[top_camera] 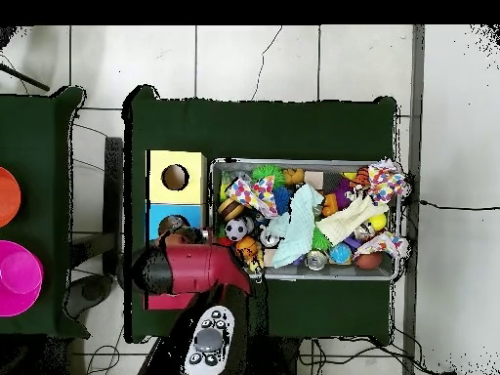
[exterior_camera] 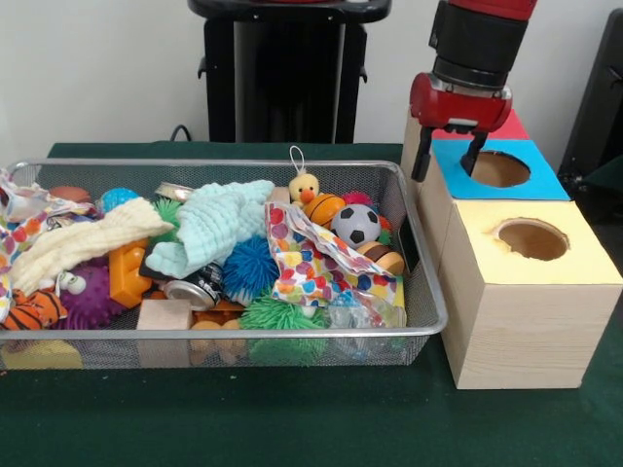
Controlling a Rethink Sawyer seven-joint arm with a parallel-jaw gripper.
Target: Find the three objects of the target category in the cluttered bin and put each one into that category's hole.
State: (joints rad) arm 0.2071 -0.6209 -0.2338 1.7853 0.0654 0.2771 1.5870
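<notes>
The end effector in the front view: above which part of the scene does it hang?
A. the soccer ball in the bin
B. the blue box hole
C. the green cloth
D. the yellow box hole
B: the end effector hangs open and empty over the blue box.

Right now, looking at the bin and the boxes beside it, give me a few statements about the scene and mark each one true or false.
1. The tool hangs over the blue-topped box. True.
2. The tool is holding a ball. False: its fingers are open and empty.
3. The soccer ball lies inside the wire bin. True.
4. The yellow-topped box has a square hole. False: its hole is round.
5. The small yellow duck sits on the blue-topped box. False: it is in the bin, near the far rim.
</notes>
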